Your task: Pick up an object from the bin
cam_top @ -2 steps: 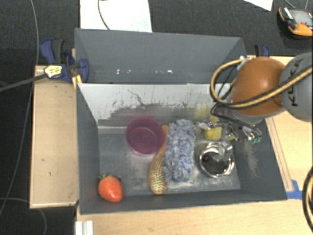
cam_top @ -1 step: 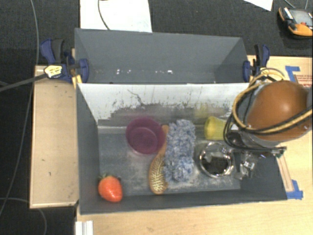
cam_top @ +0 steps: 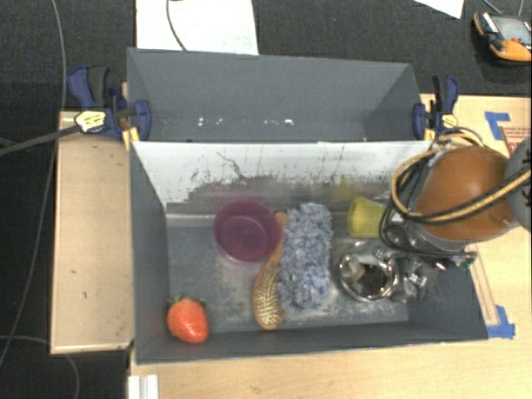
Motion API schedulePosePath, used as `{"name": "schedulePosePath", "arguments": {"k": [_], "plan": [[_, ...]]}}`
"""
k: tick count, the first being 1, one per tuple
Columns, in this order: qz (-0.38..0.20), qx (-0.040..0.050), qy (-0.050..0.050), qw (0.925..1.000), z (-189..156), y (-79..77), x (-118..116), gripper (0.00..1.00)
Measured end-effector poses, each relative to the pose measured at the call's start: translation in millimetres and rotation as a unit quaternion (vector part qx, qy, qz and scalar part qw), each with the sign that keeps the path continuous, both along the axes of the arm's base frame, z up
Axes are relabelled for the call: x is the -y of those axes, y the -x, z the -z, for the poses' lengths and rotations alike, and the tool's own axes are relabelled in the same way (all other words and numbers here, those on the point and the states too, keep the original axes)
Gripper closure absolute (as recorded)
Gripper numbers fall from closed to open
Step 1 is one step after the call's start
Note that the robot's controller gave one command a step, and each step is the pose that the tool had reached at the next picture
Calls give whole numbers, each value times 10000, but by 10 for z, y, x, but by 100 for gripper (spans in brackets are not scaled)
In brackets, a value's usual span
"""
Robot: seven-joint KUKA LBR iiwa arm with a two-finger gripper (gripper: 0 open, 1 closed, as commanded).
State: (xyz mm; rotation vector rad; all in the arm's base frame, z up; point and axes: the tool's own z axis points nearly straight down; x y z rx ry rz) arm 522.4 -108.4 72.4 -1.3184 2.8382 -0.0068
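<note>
Red strawberry (cam_top: 188,320) front-left; brush (cam_top: 268,299) touching blue fuzzy cloth (cam_top: 306,252). Gripper (cam_top: 370,278) down just right of cloth; I can't tell its state.

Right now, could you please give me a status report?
Claw low at right end of bin, hold unconfirmed. Blue fuzzy cloth close alongside. Yellow thing just behind.

We look down into the grey bin (cam_top: 274,86) from above and slightly aside, the arm (cam_top: 461,194) reaching in from our right.
</note>
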Motion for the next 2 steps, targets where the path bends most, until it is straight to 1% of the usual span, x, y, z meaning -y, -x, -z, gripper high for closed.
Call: {"name": "schedulePosePath", "arguments": {"k": [1, 2], "plan": [[-1958, 24, 29, 9806, 25, 287, -158, 0], [-107, 16, -4, 9999, -69, 114, -105, 100]]}}
